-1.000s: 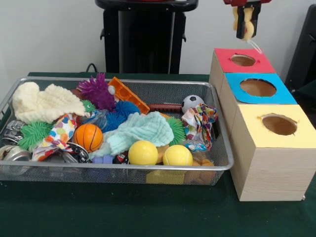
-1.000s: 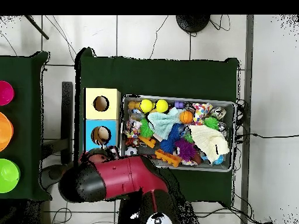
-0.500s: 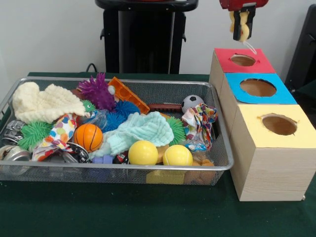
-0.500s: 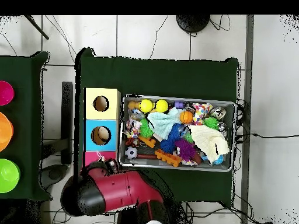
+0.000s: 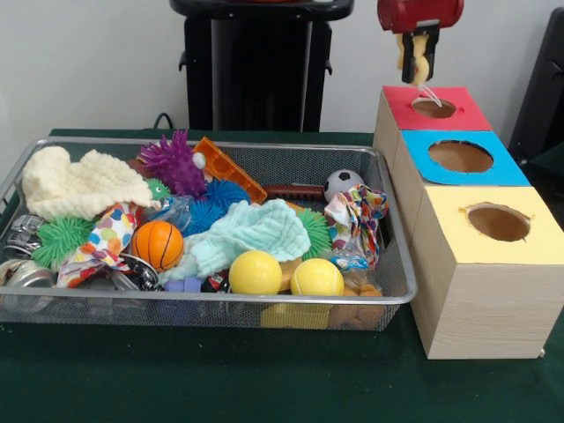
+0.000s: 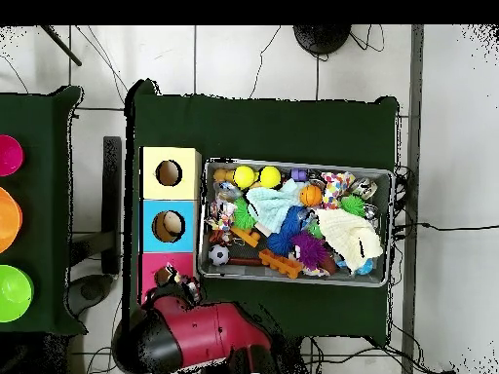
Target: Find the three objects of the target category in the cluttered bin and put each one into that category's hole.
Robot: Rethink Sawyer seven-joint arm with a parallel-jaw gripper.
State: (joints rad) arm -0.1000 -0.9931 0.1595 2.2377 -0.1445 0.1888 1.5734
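Above red-topped wooden box (image 5: 434, 107): gripper (image 5: 417, 60) clamped on small pale yellow object (image 5: 420, 63), hanging just left of round hole (image 5: 434, 107); needs slight rightward shift.

Front view low, close across the table; overhead straight down, farther; shared: bin (image 5: 388, 295) (image 6: 295, 278), boxes (image 5: 480, 264) (image 6: 168, 200).

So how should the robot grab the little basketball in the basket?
Probably from straight above, fingers closing across the widest middle of the orange basketball. It is round, so no side is special, but its top is bare, while a patterned cloth and a mint cloth press close at its sides.
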